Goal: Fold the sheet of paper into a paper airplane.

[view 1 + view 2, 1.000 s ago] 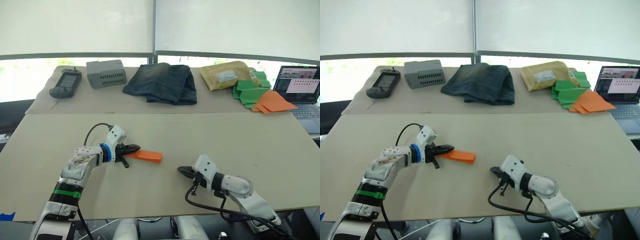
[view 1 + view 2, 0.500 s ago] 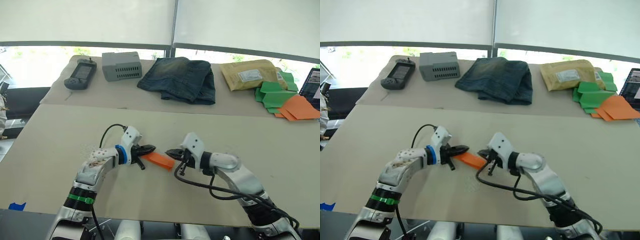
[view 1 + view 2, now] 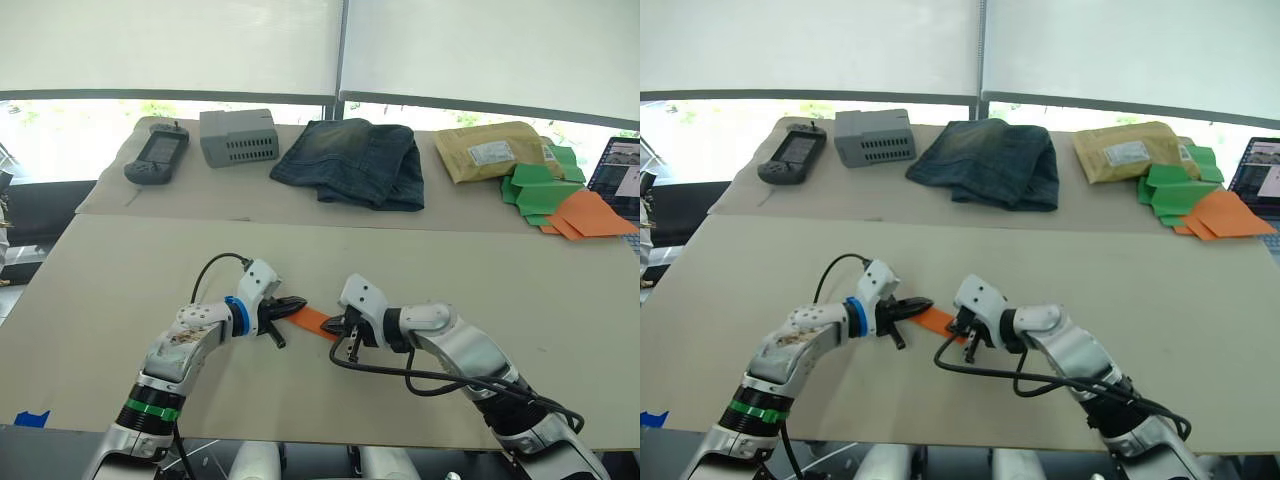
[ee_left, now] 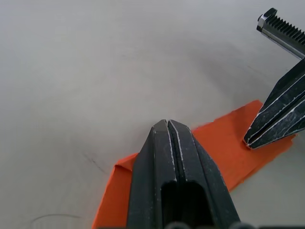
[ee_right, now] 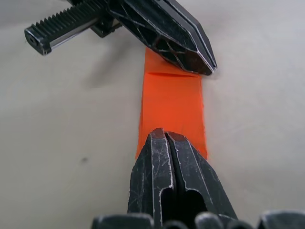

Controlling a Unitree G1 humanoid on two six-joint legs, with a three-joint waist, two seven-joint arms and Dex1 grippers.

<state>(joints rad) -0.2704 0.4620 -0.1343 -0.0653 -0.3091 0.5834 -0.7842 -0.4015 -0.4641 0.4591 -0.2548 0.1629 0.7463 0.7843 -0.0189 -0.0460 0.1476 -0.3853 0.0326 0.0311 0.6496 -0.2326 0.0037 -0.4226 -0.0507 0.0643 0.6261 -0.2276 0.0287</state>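
Pinning the paper (image 3: 316, 321) from both ends — narrow folded orange strip, flat on the desk (image 3: 120, 270) near the middle, between the two arms. Left gripper (image 3: 296, 304) at one end, jaws shut, tips pressed down on the strip; cannot tell whether a layer is nipped between them or just pushed on. Right gripper (image 3: 335, 327) at the other end, jaws likewise shut, tips on or over the paper; same doubt.

Progress, as a judgement: partway. Already folded down to a long strip with a small tucked corner, so early creases done; no pointed nose, no wings yet. Probably pressing a crease or holding for the next fold. Shaping into a dart still left.

Head views: give the layout — strip lying slantwise between the grippers, plus the far row: handheld device (image 3: 155, 156), grey box (image 3: 238, 137), jeans (image 3: 356, 161), tan envelope (image 3: 490, 151), green shapes (image 3: 536, 185), spare orange sheets (image 3: 590, 214), laptop edge (image 3: 622, 170). Strip itself mostly covered there.

Wrist views: show what the head views hide. Left wrist — small folded flap at the left gripper's end, right gripper's tip touching the far end. Right wrist — full length of the strip, crease line near the far end under the left gripper's tip, both shut jaws seen close.
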